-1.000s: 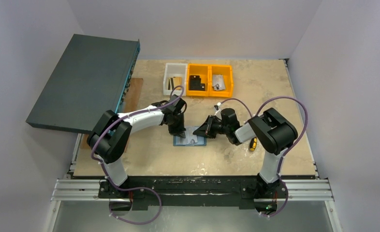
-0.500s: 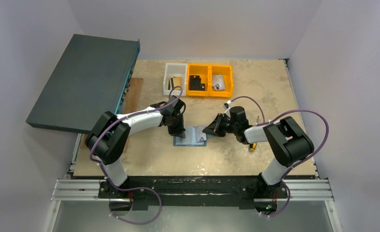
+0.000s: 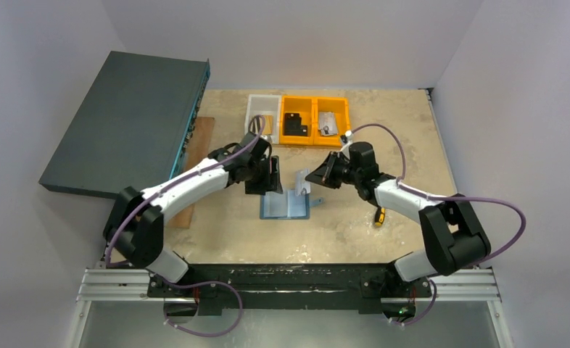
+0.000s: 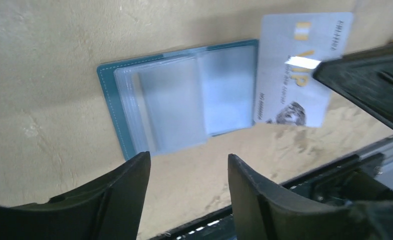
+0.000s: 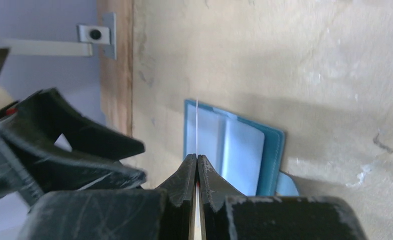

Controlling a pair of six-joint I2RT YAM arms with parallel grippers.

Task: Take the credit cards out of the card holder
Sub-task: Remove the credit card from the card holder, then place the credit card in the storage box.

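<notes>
We've got the card holder (image 3: pixel 283 209) lying open flat on the bench (image 3: pixel 391 138), roughly between the two arms, clear pockets facing up. The right gripper (image 3: pixel 313 177) is pinched tight on a silvery-grey credit card (image 3: pixel 302 183) with gold VIP lettering, gripping it by one edge. The card is up in the air just over the holder's far right side, fully out of the pockets as far as we can see. From the right wrist it's only a thin line poking out of the closed fingers. The left gripper (image 3: pixel 265 181) hovers by the holder's far left corner, jaws roughly halfway apart, nothing in them. A yellow-handled screwdriver (image 3: pixel 378 215) lies off to the right.
</notes>
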